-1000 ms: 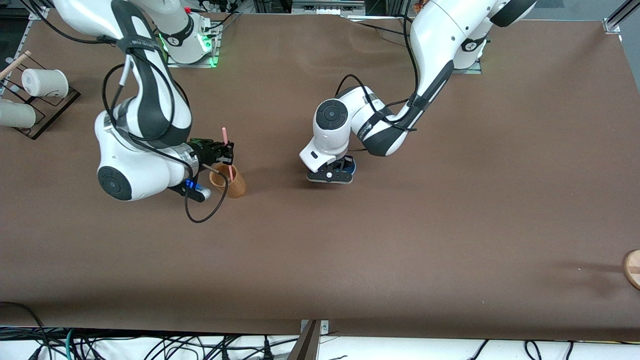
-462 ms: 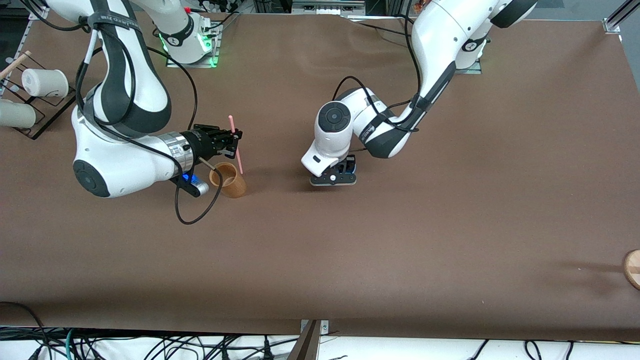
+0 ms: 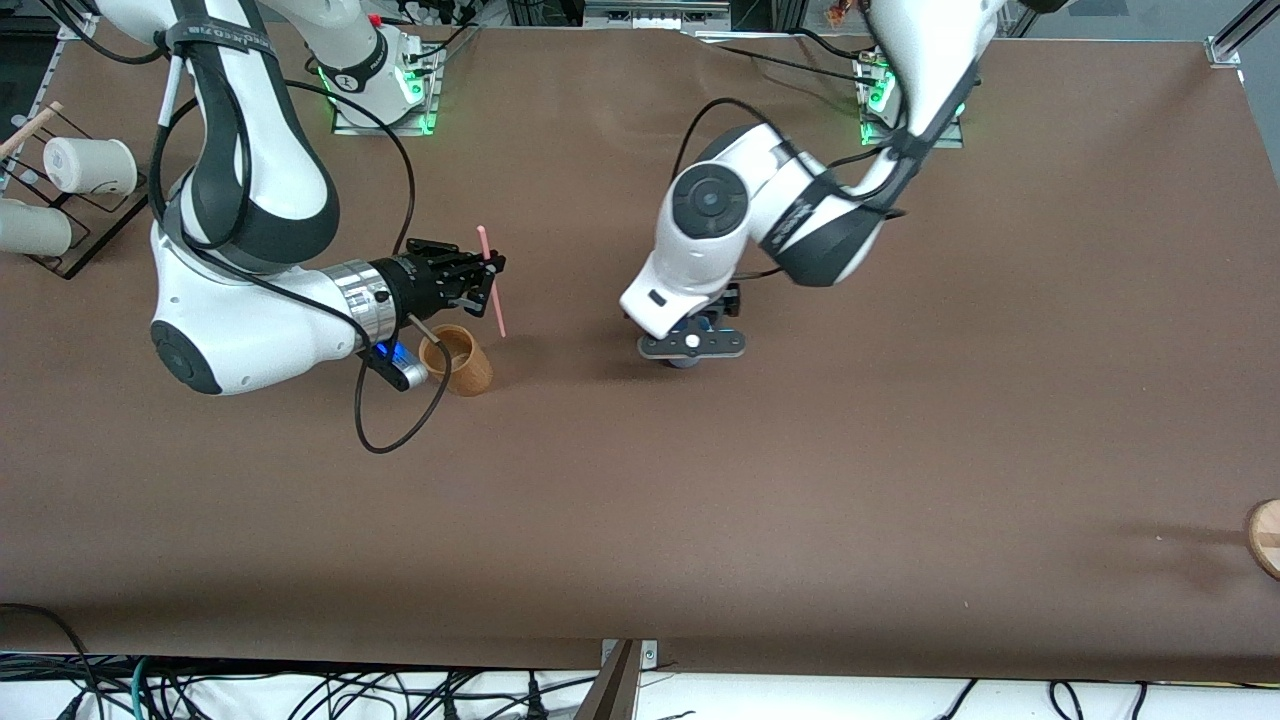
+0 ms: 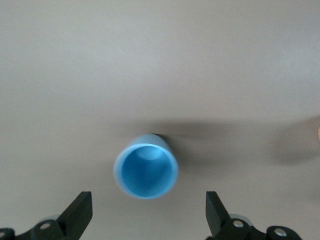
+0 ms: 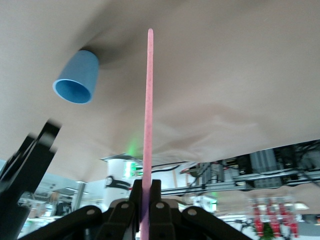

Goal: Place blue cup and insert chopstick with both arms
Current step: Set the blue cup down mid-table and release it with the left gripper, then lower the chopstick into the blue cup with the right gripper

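Carrying the chopstick (image 3: 491, 281), clamped in the right end effector (image 3: 478, 278), toward the cup (image 4: 146, 172); centre over its mouth before lowering. Left end effector (image 4: 148, 220) sits open above the cup on the desk (image 3: 900, 450); lift clear.

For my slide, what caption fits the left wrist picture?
Open left gripper above the upright, small matte blue cup on the brown table.

From the front you barely see the blue cup (image 3: 686, 360), hidden under the left gripper (image 3: 692, 343). A round wooden thing (image 3: 1265, 537), perhaps a lid, is cut off by the picture's edge.
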`<state>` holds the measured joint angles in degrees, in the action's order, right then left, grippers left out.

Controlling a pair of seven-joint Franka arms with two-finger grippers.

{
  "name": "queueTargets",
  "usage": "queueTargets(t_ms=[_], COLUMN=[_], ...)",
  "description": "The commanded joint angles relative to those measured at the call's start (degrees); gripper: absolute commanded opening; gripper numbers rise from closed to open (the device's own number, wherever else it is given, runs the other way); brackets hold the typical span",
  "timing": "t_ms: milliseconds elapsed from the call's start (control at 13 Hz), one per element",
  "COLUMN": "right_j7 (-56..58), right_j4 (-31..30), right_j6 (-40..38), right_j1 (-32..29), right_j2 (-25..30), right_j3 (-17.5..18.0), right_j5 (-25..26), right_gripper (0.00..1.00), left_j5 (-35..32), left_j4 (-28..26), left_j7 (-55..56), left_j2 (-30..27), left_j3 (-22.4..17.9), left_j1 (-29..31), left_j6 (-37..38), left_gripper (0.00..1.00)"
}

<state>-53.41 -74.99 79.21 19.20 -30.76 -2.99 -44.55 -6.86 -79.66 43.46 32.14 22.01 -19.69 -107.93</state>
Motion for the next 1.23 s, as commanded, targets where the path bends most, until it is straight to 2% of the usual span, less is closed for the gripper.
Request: queueTargets(t_ms=[0,231,385,615,692,846,1000,1154], right_j7=[-8.3,-17.1,-21.4,-24.8,-25.3,-25.5,-26.5,-26.6], right_j4=[1.2,1.3,1.3,1.2,1.2,1.2,1.1,0.9], right_j6=[5.8,18.4,25.3,31.5,33.0,35.3,36.7,37.2], right_j1=[3.7,10.7,14.4,18.1,19.2,20.4,21.3,21.7], right_j2=[-1.5,-2.7,-3.9,-5.6,-6.1,-6.9,-7.5,-7.9], right_j3=[0.3,0.3,0.4,0.3,0.4,0.4,0.4,0.4], right_j5=[-5.5,-9.1,-10.4,-11.4,-11.4,-11.5,-12.2,-12.4], right_gripper=[0.00,0.00,0.00,0.00,0.00,0.00,0.00,0.00], left_j5=[1.8,2.5,3.2,7.7,7.7,7.7,7.6,8.1], left_j4=[-1.5,-1.6,-1.6,-1.9,-2.4,-4.5,-10.0,-11.1], left_j7=[-9.8,-18.4,-21.8,-33.6,-37.2,-43.5,-43.0,-43.6], left_j2=[-7.5,-15.4,-19.6,-23.3,-24.6,-26.8,-31.1,-31.6], left_j3=[0.1,-2.5,-7.0,-16.4,-18.2,-19.7,-20.1,-20.1], left_j1=[7.8,14.8,17.1,18.4,19.1,20.7,20.7,20.3], left_j6=[6.6,14.5,18.4,22.2,23.6,26.3,26.4,26.1], left_gripper=[1.00,1.00,1.00,1.00,1.00,1.00,1.00,1.00])
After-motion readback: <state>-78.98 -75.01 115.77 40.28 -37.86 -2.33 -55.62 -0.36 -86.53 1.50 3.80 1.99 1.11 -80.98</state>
